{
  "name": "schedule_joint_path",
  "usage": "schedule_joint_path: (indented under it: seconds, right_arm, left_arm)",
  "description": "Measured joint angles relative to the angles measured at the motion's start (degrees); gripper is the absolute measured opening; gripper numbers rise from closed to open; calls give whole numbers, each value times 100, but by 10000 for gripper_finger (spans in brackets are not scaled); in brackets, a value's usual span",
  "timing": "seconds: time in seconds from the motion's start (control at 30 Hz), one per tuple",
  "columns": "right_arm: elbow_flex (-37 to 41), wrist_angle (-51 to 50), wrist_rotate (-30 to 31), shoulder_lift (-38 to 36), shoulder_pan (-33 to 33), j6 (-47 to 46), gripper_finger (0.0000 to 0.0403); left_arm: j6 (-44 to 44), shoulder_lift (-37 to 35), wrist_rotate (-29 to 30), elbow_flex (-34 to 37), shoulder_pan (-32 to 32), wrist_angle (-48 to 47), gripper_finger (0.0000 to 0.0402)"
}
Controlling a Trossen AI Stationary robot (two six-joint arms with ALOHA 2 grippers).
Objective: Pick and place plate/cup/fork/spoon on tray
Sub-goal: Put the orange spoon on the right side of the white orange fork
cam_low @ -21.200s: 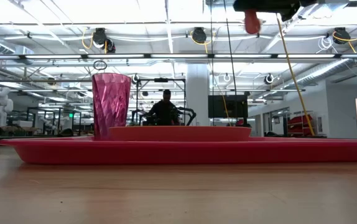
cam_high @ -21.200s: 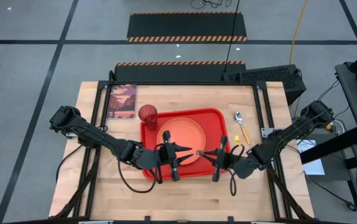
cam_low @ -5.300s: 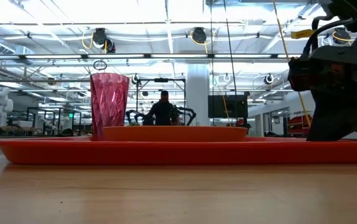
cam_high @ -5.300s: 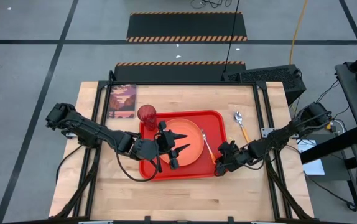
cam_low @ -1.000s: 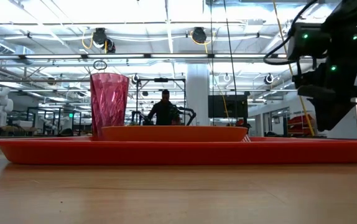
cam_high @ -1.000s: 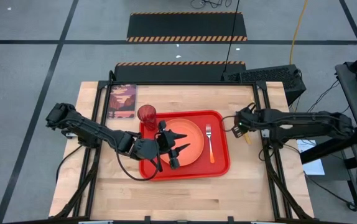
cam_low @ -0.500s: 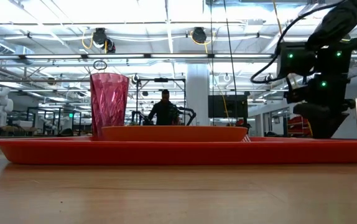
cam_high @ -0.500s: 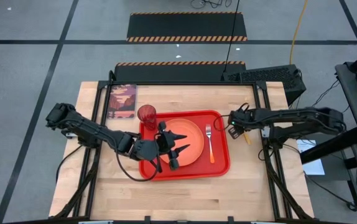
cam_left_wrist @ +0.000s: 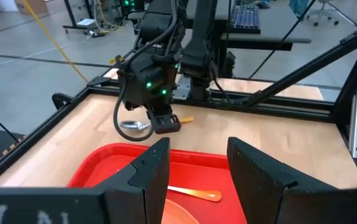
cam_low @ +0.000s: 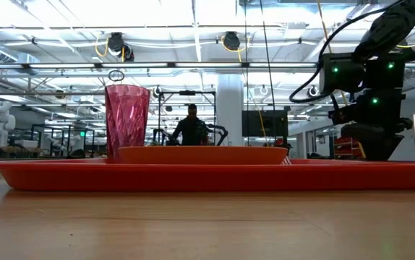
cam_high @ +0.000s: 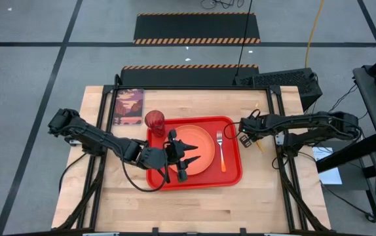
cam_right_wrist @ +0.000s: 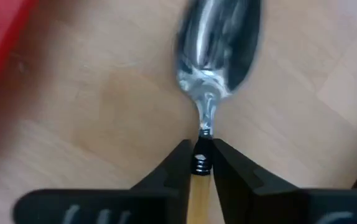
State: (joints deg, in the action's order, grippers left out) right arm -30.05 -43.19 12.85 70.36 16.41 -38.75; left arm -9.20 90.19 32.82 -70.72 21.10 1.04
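The red tray point(cam_high: 230, 174) lies at the table's middle. The orange plate point(cam_high: 200, 134) and the fork point(cam_high: 221, 151) lie on it, and the dark red cup point(cam_high: 155, 121) stands upright at its far left corner. The spoon point(cam_right_wrist: 219, 50) is on the wood just right of the tray, bowl toward the far edge. My right gripper point(cam_high: 244, 137) stands over the spoon, shut on its handle. It also shows in the left wrist view point(cam_left_wrist: 165, 122). My left gripper point(cam_high: 189, 156) hovers open and empty over the plate. My right gripper pinches the spoon's orange handle point(cam_right_wrist: 197, 186) between its two fingers, just behind the metal neck. The fingers come from above, pointing down, and lie across the handle. The spoon is about level with its bowl point(cam_left_wrist: 135, 126) at the table top; whether it is lifted cannot be told.
A picture card point(cam_high: 129, 107) lies at the table's far left. Black frame rails point(cam_left_wrist: 272, 106) run along the table's edges. A person point(cam_low: 193, 124) stands in the room far behind the table. Bare wood lies along the near edge.
My right gripper has gone down toward the spoon and out past the tray's right rim.
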Motion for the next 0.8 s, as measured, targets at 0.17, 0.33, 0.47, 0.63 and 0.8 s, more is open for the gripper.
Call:
schedule_joint_path:
  seconds: [0.17, 0.33, 0.47, 0.63, 0.8]
  right_arm:
    - [24, 10, -161, -259, -203, -259, 13]
    - [18, 9, -511, -614, -644, -952, 21]
    - [-200, 39, -349, -776, -1340, -1544, 15]
    - [-657, -65, 150, -796, -2064, -2128, 13]
    - [-968, -3, 522, -796, -2559, -2605, 3]
  left_arm:
    - [4, 0, -2, 0, 0, -2, 163]
    - [4, 0, -2, 0, 2, -13, 163]
    - [-58, 0, -3, 0, 9, -167, 163]
    - [-266, 0, -4, 0, 86, -443, 163]
    - [-299, 0, -3, 0, 222, -533, 163]
